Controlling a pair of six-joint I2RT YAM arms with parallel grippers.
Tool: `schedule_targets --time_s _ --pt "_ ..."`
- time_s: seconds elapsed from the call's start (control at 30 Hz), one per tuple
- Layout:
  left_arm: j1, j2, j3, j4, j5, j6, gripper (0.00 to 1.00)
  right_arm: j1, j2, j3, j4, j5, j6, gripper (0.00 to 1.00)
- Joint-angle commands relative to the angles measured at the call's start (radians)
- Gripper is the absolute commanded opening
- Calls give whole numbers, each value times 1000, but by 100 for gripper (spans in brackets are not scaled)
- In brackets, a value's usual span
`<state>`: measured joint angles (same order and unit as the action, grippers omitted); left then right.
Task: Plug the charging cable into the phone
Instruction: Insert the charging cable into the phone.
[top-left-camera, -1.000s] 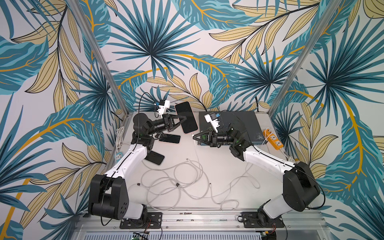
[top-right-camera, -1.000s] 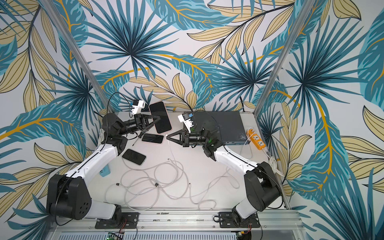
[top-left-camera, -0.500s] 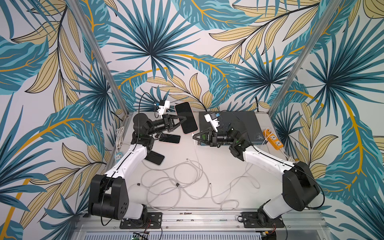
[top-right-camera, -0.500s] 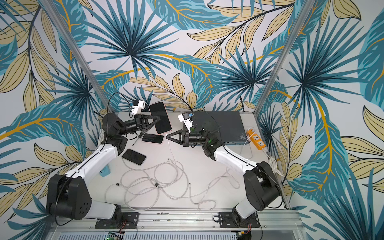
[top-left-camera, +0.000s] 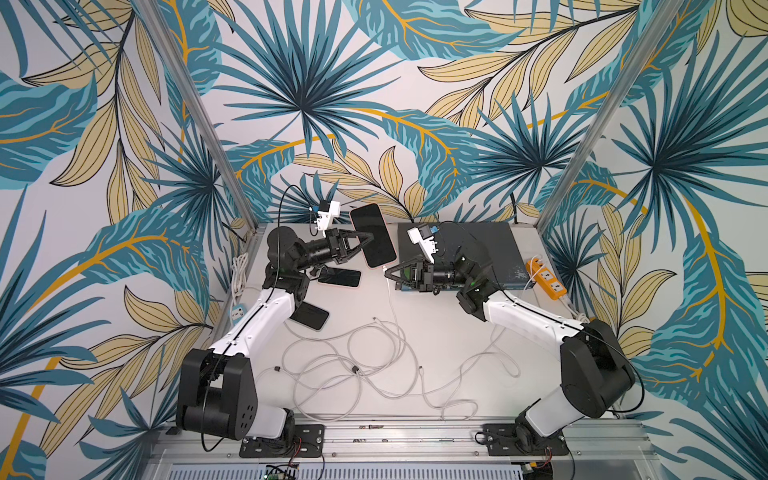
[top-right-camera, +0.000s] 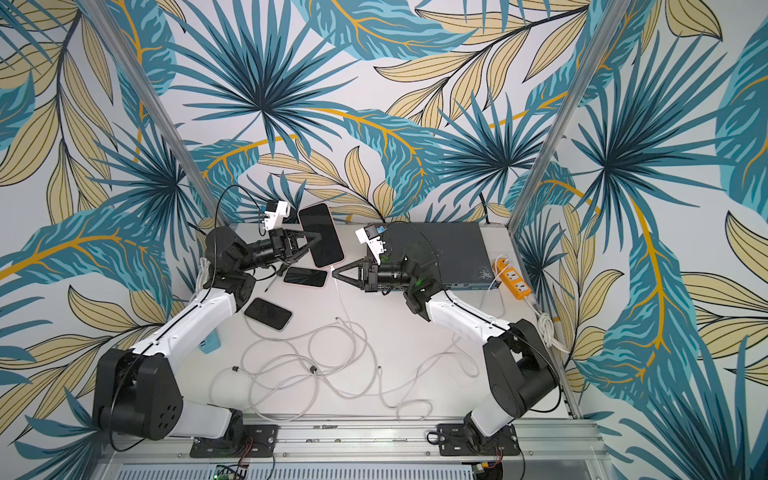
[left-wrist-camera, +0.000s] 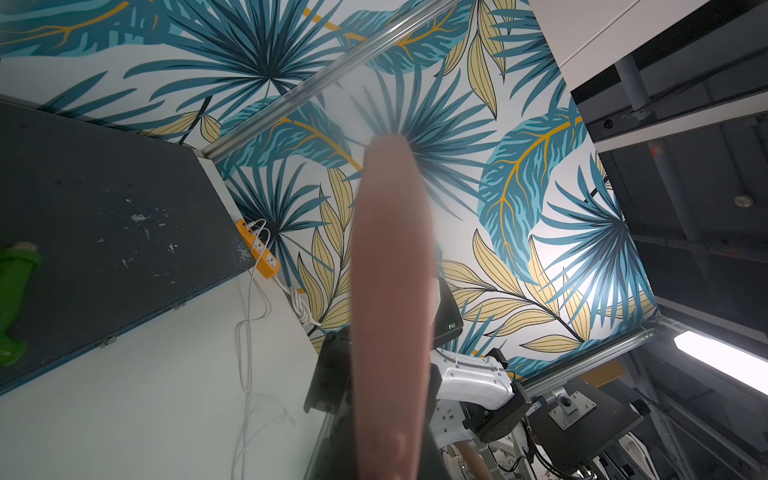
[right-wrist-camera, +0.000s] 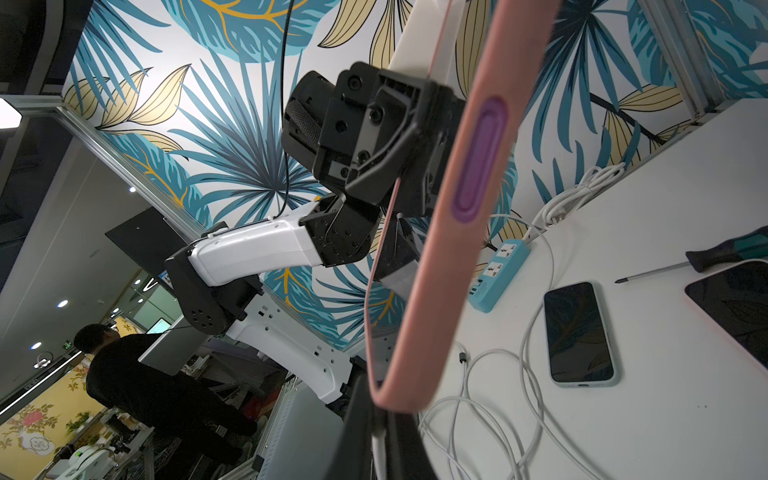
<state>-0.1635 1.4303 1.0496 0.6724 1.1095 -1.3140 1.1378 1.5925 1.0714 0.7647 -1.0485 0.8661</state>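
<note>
The right fingers (top-left-camera: 390, 273) are pressed together on the white plug (top-right-camera: 332, 269) of the charging cable (top-left-camera: 390, 299), pinching it right at the lower short edge of the phone (top-left-camera: 372, 235). The left fingers (top-left-camera: 362, 241) are clamped on the phone's long side. They hold it off the counter (top-left-camera: 436, 328), tilted, with its dark screen facing up in both top views. So the pick-ups look done on both sides, and plug and port end have been brought together. Whether the plug is seated, only touching, or a shade off the port cannot be told: the right wrist view shows just the pink case rim (right-wrist-camera: 469, 199) and a sliver of white cable between the fingers (the port itself is hidden). By my reading, what is left is to push the plug home along the phone's length, or confirm that it is in, and then let go. From the plug the cable hangs to the counter and joins the loose cables (top-left-camera: 353, 365). Two spare phones (top-left-camera: 340, 277) lie flat near the left arm, not in use.
</note>
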Motion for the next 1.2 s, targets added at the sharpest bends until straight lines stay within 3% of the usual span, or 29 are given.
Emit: schedule_targets --time_s 0.0,0.27,0.67,1.0,1.03,1.07,1.1,1.17 --pt "-28 -38 0 -30 80 67 0 -20 7 -4 76 26 32 0" --pt "-50 -59 24 -313 123 273 0 -27 5 0 76 6 48 0" --pt "-84 -81 -51 -310 89 281 0 -43 4 18 114 72 22 0" --pt "-111 -89 -78 -391 91 352 0 -67 38 82 96 36 30 0" --pt "-110 -88 -72 -415 87 366 0 -67 41 88 77 30 25 14" --pt "-108 -87 -61 -446 79 385 0 -68 40 92 46 25 10 38" --pt "-106 -85 -47 -482 65 408 0 -71 36 90 9 24 -15 55" --pt "-94 -68 0 -602 18 476 0 -79 12 62 -70 40 -68 75"
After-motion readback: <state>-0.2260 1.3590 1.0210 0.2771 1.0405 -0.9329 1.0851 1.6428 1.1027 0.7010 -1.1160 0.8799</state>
